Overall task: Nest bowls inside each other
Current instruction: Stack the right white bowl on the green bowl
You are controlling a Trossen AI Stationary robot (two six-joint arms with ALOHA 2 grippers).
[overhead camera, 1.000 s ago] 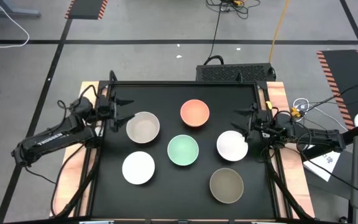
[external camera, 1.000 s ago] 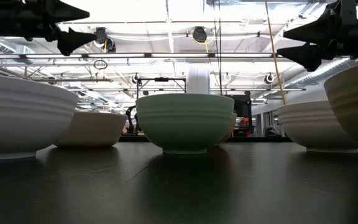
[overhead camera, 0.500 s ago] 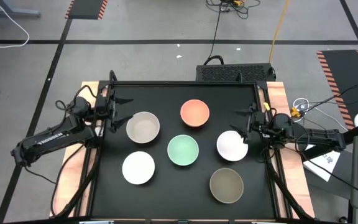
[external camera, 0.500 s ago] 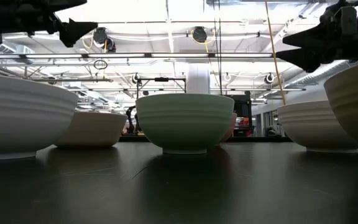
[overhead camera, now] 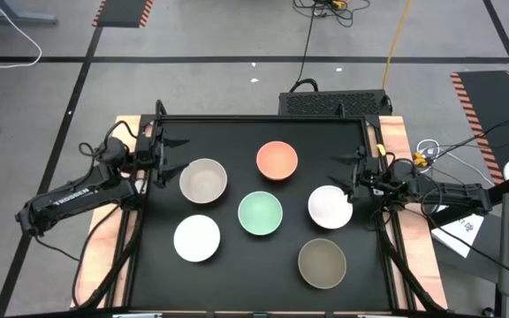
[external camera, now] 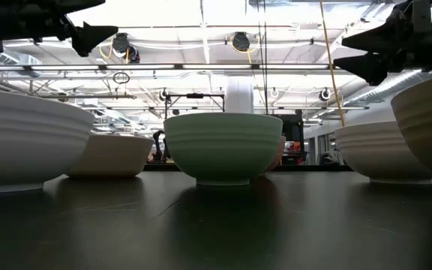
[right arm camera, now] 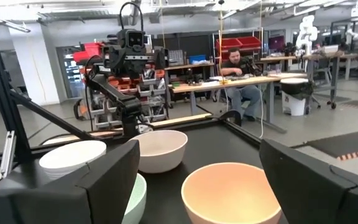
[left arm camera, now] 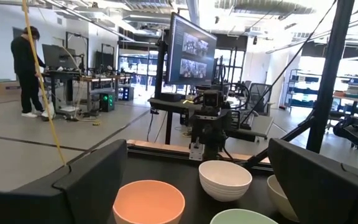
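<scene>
High view: all six bowls sit apart on the table (overhead camera: pixel 237 132), none nested. Left tool (overhead camera: pixel 173 155) (spread wide) has risen slightly; right tool (overhead camera: pixel 344 174), equally wide, hovers beside a white bowl (overhead camera: pixel 330 206).

You are looking at a black table (overhead camera: pixel 237 256) with pale wooden edges, carrying a coral-pink bowl (overhead camera: pixel 277 160), a mint-green bowl (overhead camera: pixel 260 213), two white bowls (overhead camera: pixel 196 238) (overhead camera: pixel 330 206), a beige-grey bowl (overhead camera: pixel 203 180) and an olive-tan bowl (overhead camera: pixel 322 262). Your two arms are dark, and the grey floor (overhead camera: pixel 51 97) shows black lines and orange-and-black striped mats (overhead camera: pixel 122 11).
</scene>
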